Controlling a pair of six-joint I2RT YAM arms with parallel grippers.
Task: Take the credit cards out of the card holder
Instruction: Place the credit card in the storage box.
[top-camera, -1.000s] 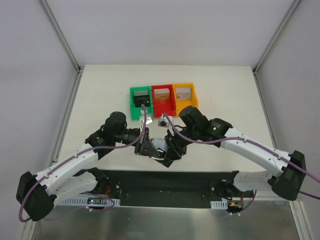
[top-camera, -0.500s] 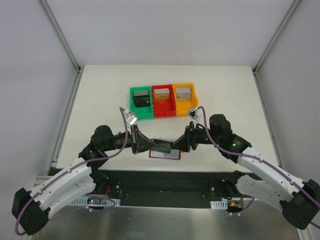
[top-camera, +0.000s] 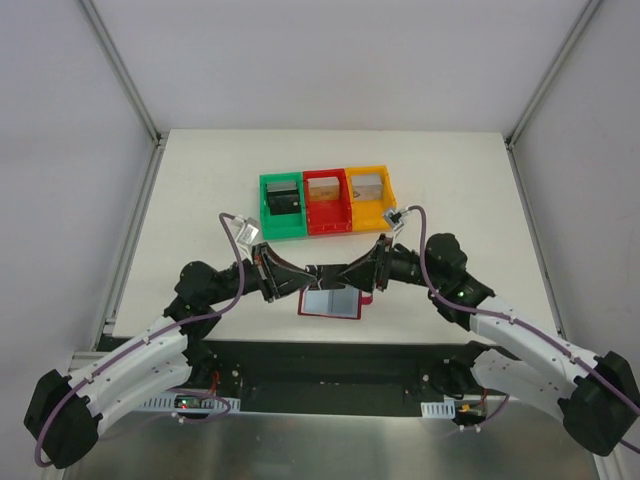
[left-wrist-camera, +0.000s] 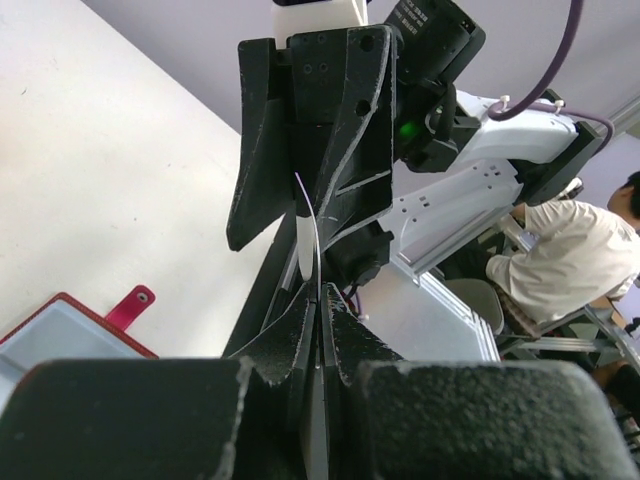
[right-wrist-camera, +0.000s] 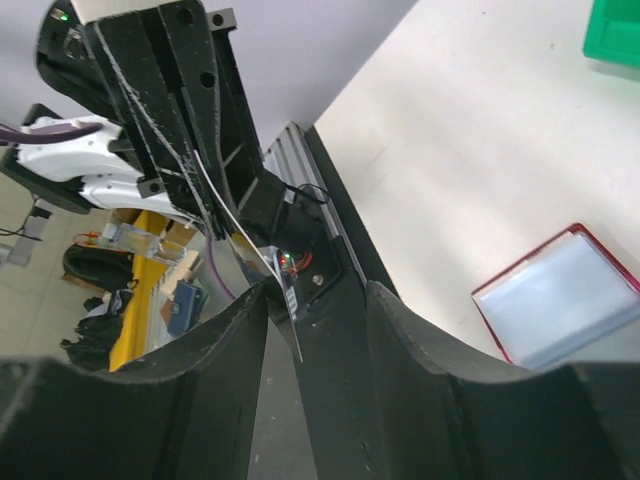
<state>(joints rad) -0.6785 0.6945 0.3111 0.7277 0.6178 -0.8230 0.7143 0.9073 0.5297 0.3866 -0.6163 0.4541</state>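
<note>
The card holder (top-camera: 330, 303) is lying open and flat on the bench (top-camera: 200, 190) near the front edge. Its snap tab is sticking out and a pale blue-grey face is showing in its pocket; whether that is another card I cannot tell. Close by, off the bench, a single credit card (left-wrist-camera: 309, 235) is being held edge-on between the two arms. The left fingers (left-wrist-camera: 322, 318) are pressing together on one end of it. The right fingers (top-camera: 357, 272) are standing spread on either side of the other end, not clamping, so this looks like a hand-over. The green, red and orange bins (top-camera: 325, 203) are sitting further back, probably meant for the cards.
</note>
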